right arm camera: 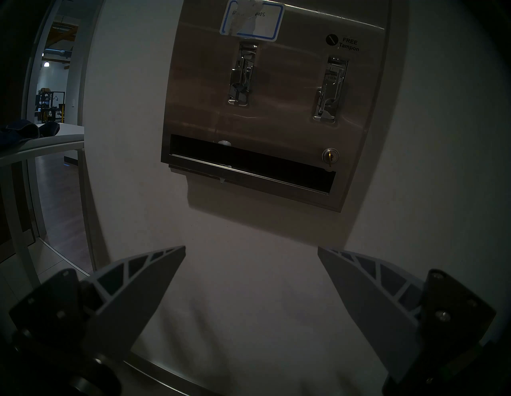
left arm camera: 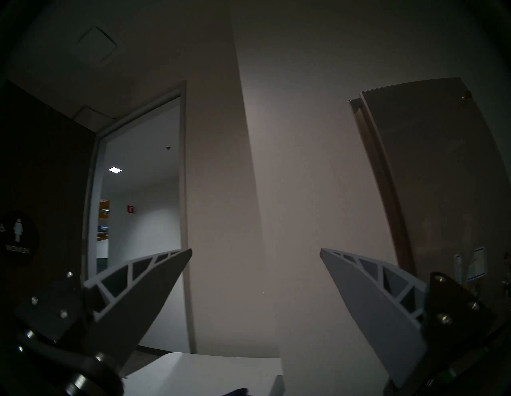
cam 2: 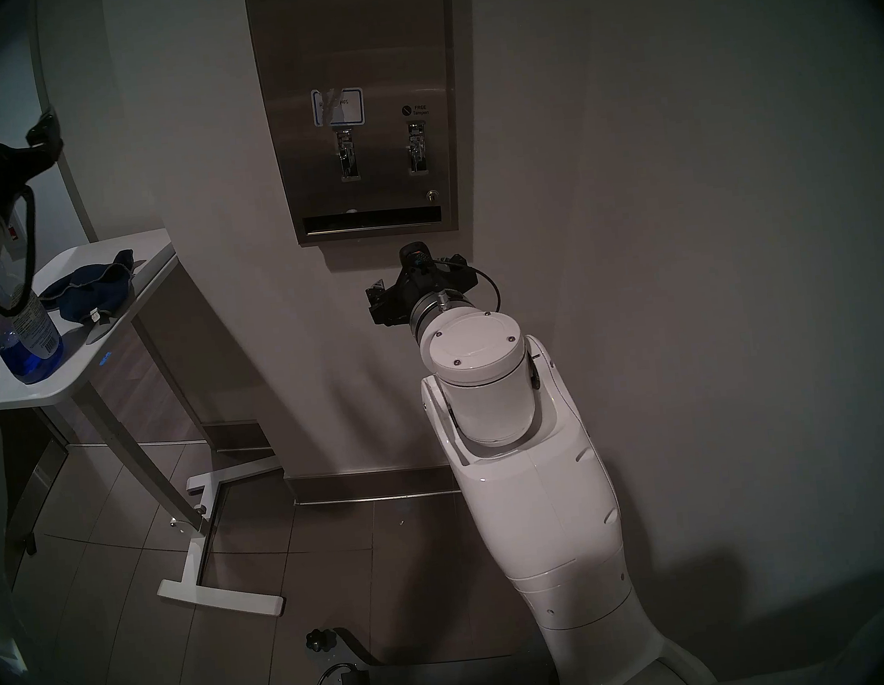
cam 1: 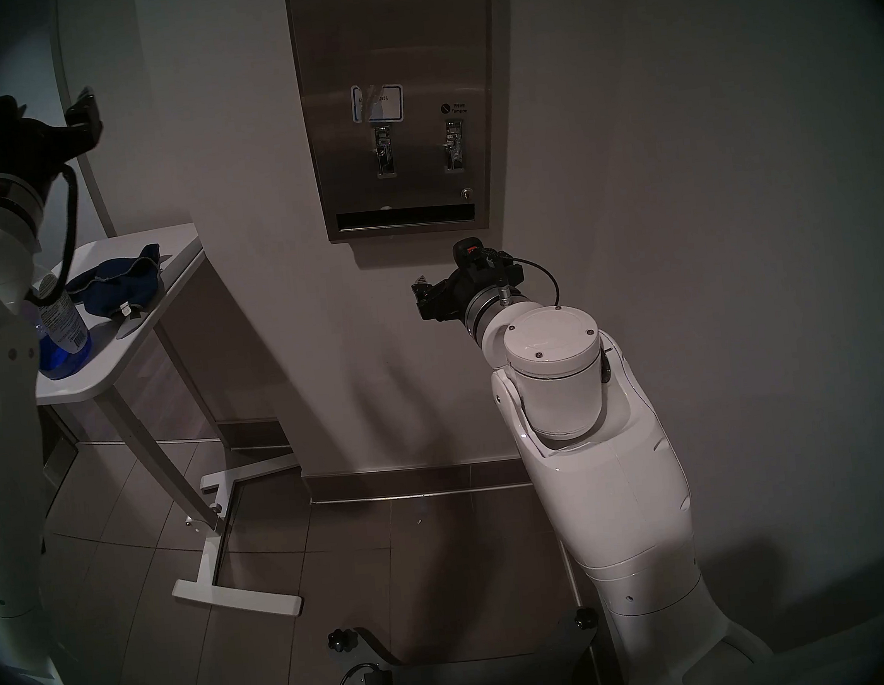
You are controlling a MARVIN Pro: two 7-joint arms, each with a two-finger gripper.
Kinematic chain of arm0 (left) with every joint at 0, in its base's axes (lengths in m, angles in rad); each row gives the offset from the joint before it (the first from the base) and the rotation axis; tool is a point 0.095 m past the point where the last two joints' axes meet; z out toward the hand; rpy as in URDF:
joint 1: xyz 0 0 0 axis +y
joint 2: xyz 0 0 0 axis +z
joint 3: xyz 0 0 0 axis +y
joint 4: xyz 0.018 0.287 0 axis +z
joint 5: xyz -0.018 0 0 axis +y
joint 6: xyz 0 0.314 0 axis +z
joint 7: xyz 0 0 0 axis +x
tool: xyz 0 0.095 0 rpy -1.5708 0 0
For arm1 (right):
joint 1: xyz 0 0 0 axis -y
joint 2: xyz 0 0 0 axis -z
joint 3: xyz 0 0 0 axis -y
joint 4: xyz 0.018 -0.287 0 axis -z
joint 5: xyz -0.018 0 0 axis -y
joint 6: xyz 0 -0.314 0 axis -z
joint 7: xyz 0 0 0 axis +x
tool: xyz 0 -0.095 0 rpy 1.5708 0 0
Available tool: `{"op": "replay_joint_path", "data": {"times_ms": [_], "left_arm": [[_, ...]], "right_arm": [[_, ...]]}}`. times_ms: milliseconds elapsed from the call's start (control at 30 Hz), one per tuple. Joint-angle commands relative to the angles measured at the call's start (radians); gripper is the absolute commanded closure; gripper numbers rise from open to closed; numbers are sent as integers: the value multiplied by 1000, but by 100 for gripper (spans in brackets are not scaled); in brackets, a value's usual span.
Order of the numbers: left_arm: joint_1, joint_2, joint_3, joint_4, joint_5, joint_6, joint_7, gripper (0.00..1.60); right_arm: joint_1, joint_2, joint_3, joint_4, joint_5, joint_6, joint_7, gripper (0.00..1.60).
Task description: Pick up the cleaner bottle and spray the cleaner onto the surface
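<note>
The cleaner bottle (cam 1: 60, 330) (cam 2: 32, 335) stands on the white side table (cam 1: 108, 360), with blue liquid low in it. My left arm hides its top. High above it, my left gripper (cam 1: 82, 107) (left arm camera: 255, 251) is open and empty, pointing at the wall beside the doorway. The surface, a brushed steel wall dispenser (cam 1: 392, 42) (cam 2: 351, 35) (right arm camera: 276, 116) (left arm camera: 442, 179), has two levers, a blue-edged sticker and a dark slot. My right gripper (cam 1: 421, 295) (right arm camera: 251, 249) hangs open and empty just below it, facing the wall. A small white blob (right arm camera: 224, 142) sits at the slot's top edge.
A dark blue cloth (cam 1: 117, 287) (cam 2: 93, 292) lies on the table behind the bottle. The table's white legs and foot (cam 1: 238, 596) stand on the tiled floor. An open doorway (left arm camera: 141, 221) is at the far left. The robot's base (cam 1: 461, 671) sits at the bottom.
</note>
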Motion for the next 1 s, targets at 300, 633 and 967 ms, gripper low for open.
{"op": "replay_joint_path", "data": {"times_ms": [300, 633, 967], "left_arm": [[30, -31, -275, -41, -88, 203, -41, 0], [138, -75, -373, 5, -106, 221, -143, 0], [187, -103, -386, 50, -100, 193, -200, 0]], "right_arm": [[22, -3, 1, -35, -3, -6, -1, 0], [22, -2, 1, -36, -3, -5, -1, 0], [22, -2, 0, -36, -3, -5, 0, 0]]}}
